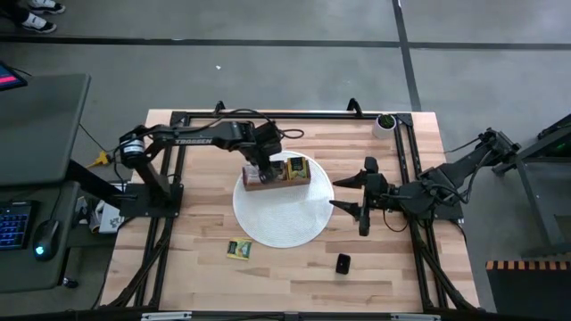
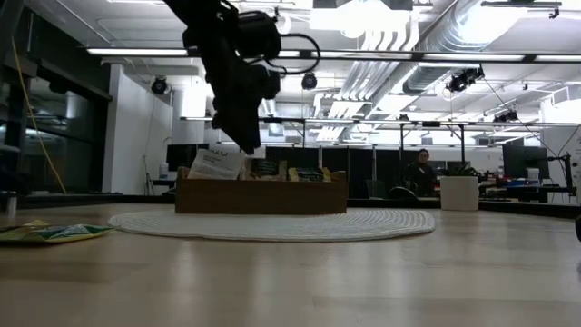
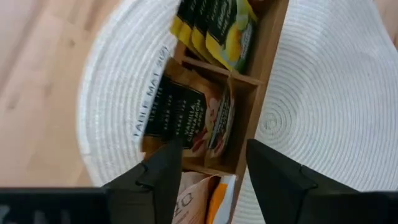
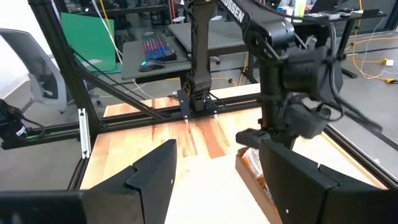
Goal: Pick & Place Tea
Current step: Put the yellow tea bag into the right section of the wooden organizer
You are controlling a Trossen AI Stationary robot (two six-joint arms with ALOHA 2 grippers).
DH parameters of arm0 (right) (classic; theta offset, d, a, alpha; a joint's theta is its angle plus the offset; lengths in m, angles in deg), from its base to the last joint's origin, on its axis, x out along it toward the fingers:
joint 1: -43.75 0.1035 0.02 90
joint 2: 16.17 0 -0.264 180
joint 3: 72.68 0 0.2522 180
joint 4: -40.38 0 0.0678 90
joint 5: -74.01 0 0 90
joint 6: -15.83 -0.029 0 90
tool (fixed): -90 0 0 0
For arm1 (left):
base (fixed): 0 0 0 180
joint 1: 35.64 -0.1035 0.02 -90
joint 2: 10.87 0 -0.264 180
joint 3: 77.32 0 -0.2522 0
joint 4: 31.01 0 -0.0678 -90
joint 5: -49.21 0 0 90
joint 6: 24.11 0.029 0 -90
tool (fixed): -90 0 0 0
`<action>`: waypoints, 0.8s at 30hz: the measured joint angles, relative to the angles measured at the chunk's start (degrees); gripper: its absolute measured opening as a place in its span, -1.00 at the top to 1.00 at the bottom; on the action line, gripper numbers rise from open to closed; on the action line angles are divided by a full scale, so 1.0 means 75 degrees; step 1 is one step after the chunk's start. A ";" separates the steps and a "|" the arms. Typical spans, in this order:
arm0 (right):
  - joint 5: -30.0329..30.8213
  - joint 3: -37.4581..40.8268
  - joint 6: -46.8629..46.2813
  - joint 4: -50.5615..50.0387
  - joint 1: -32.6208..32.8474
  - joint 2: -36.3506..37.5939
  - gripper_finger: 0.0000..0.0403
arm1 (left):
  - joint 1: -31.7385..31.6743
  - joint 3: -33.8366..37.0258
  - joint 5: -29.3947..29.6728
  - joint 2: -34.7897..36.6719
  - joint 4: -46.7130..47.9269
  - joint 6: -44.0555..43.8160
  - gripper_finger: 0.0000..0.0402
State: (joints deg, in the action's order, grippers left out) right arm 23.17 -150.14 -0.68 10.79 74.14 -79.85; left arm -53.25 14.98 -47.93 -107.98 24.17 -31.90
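A brown wooden three-compartment box (image 1: 278,181) stands at the far side of a round white mat (image 1: 281,218), with tea packets upright in it. My left gripper (image 3: 214,174) hangs open just above the box's left half, pointing steeply down. Below its fingers a dark brown tea packet (image 3: 177,118) lies tilted over the box's far long wall, partly in the middle compartment. Green-yellow packets (image 3: 217,31) fill the right compartment, white-orange ones (image 3: 196,199) the left. A green packet (image 1: 238,250) lies flat on the table near the front. My right gripper (image 1: 357,201) waits open, raised, right of the mat.
A small black object (image 1: 343,263) lies on the wood near the front right. A white pot with a plant (image 1: 384,122) stands at the far right corner. Black frame rails run along the table's sides. Bare wood lies in front of the mat.
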 joint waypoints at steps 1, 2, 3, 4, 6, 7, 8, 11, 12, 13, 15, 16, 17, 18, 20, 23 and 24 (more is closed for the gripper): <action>0.0000 0.0000 0.0000 -0.0003 -0.0001 0.0000 -0.12 | 0.0000 0.0000 0.0072 0.0089 0.0029 0.0002 0.12; -0.0002 0.0000 0.0002 -0.0012 -0.0002 0.0000 -0.11 | 0.0001 0.0000 0.0172 0.0169 0.0067 -0.0001 0.12; 0.0000 0.0000 0.0002 -0.0022 0.0000 0.0000 -0.11 | 0.0009 0.0000 0.0229 0.0241 0.0087 0.0002 0.13; -0.0003 0.0000 0.0002 -0.0027 -0.0001 0.0000 -0.12 | 0.0015 0.0000 0.0235 0.0315 0.0104 0.0000 0.16; -0.0023 0.0000 0.0002 -0.0042 0.0000 0.0000 -0.12 | 0.0056 0.0000 0.0340 0.0580 0.0239 -0.0003 0.24; -0.0040 0.0000 0.0002 -0.0042 -0.0003 0.0000 -0.12 | 0.0072 0.0000 0.0382 0.0763 0.0359 -0.0003 0.30; -0.0044 0.0000 0.0001 -0.0042 -0.0001 0.0000 -0.12 | 0.0144 -0.0001 0.0404 0.0941 0.0480 -0.0003 0.36; -0.0055 0.0000 -0.0012 -0.0048 -0.0002 0.0000 -0.11 | 0.0471 0.0000 0.0662 0.1383 0.1052 -0.0049 0.58; -0.0070 0.0000 -0.0019 -0.0048 0.0000 0.0000 -0.11 | 0.0639 0.0003 0.0804 0.1522 0.1288 -0.0091 0.65; -0.0105 0.0000 -0.0026 -0.0045 0.0000 0.0000 -0.12 | 0.0830 -0.0001 0.0963 0.1642 0.1398 -0.0186 0.74; -0.0266 0.0000 -0.0126 -0.0039 -0.0003 -0.0017 -0.11 | 0.1189 -0.0006 0.1268 0.1918 0.1761 -0.0338 0.90; -0.0308 0.0000 -0.0179 -0.0028 -0.0007 -0.0041 -0.11 | 0.1393 0.0003 0.1446 0.2050 0.1994 -0.0439 0.95; -0.0333 0.0000 -0.0204 -0.0027 -0.0019 -0.0079 -0.11 | 0.1624 0.0002 0.1618 0.2145 0.2042 -0.0587 0.97; -0.0373 0.0000 -0.0218 -0.0014 -0.0029 -0.0146 -0.11 | 0.1843 -0.0011 0.1818 0.2248 0.2021 -0.0752 0.96; -0.0532 0.0000 -0.0225 0.0094 -0.0053 -0.0318 -0.11 | 0.2267 0.0098 0.2283 0.2544 0.2191 -0.1105 0.94; -0.0871 0.0000 -0.0225 0.0352 -0.0118 -0.0677 -0.11 | 0.2880 0.0228 0.2706 0.2855 0.2058 -0.1711 0.98; -0.0978 0.0000 -0.0225 0.0492 -0.0151 -0.0827 -0.11 | 0.3088 0.0377 0.2828 0.3004 0.2206 -0.1950 0.99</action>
State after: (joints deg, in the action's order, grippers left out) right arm 15.83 -150.14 -2.36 14.48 73.01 -86.05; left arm -30.09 17.81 -26.72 -85.45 40.72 -46.53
